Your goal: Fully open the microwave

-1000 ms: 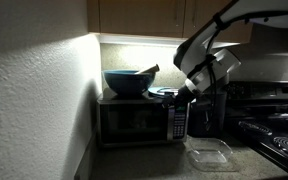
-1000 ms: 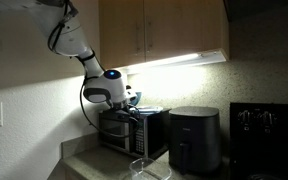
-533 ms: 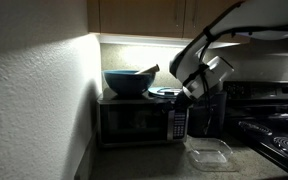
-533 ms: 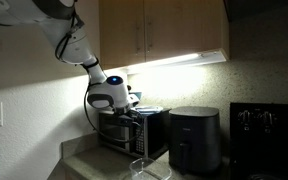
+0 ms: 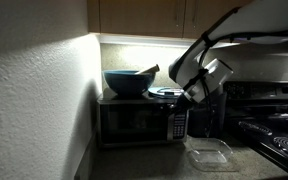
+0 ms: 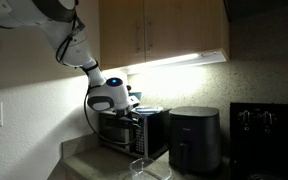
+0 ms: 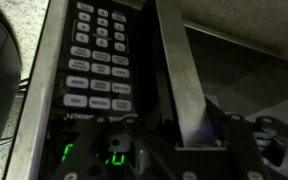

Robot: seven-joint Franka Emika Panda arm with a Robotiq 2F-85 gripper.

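One arm: you have only the gripper [image 5: 197, 90] to work with. It hangs at the upper front corner of the microwave [image 5: 139, 121], on the side of the button panel [image 7: 97, 58].
Microwave: it sits on the counter [image 5: 144, 162] close against the white wall [image 5: 34, 90], with a blue bowl [image 5: 127, 81] on its roof. In an exterior view a black air fryer [image 6: 194, 139] stands just beside it.
Fingers: they are about half open. I cannot tell whether they touch the door.
Door: its free edge runs upright just beside the button panel. The hinge, as I judge it, is on the wall side. Whether the door is ajar I cannot tell.
Key relation: the free edge lies just below the gripper, so your pull likely has to sweep outward, then round toward the wall.
Risk: the clear container [image 5: 211, 152] on the counter out front looks low enough to clear the swing, but watch it.
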